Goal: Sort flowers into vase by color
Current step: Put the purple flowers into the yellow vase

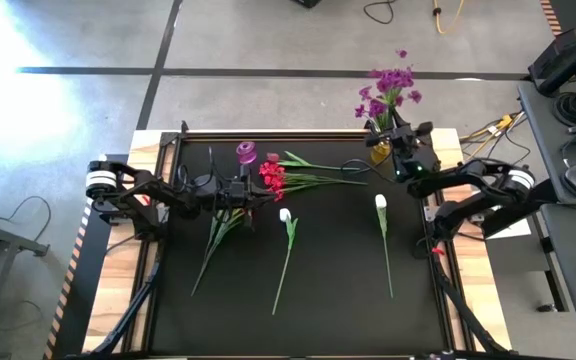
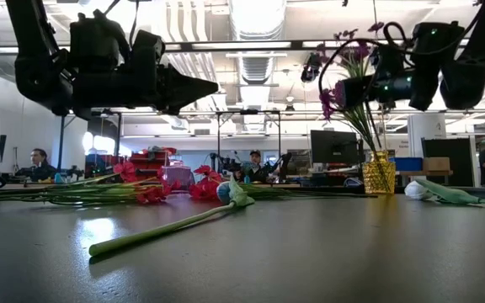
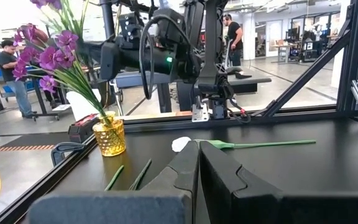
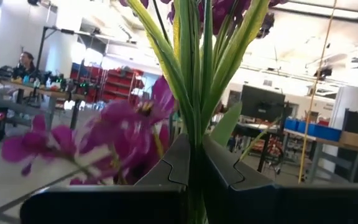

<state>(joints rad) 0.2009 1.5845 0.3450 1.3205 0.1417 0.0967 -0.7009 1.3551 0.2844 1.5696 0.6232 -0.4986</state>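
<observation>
Black matting (image 1: pixel 328 290) covered the worktop, with a busy workshop behind its far edge. At the far right corner stood a gold vase (image 1: pixel 380 151) that already held purple flowers (image 1: pixel 390 88). The right gripper (image 1: pixel 396 140) was just beside it, jaws pinched on the green stems (image 4: pixel 194 74) of that bunch, which rose upright between the fingers in its wrist view.

The left gripper (image 1: pixel 251 193) hovered near the far edge, left of centre, jaws pressed together and seemingly empty. Red flowers (image 1: pixel 272 177) lay just beside it, their stems running along the far edge toward the right. A purple vase (image 1: pixel 245 152) sat a little farther back, and more stems (image 1: pixel 213 240) trailed from under the gripper toward the near left corner. Two white buds (image 1: pixel 285 214) (image 1: pixel 380 201) lay mid-mat, stems pointing at the near edge. The left arm was judged nearer to most of the loose flowers.
</observation>
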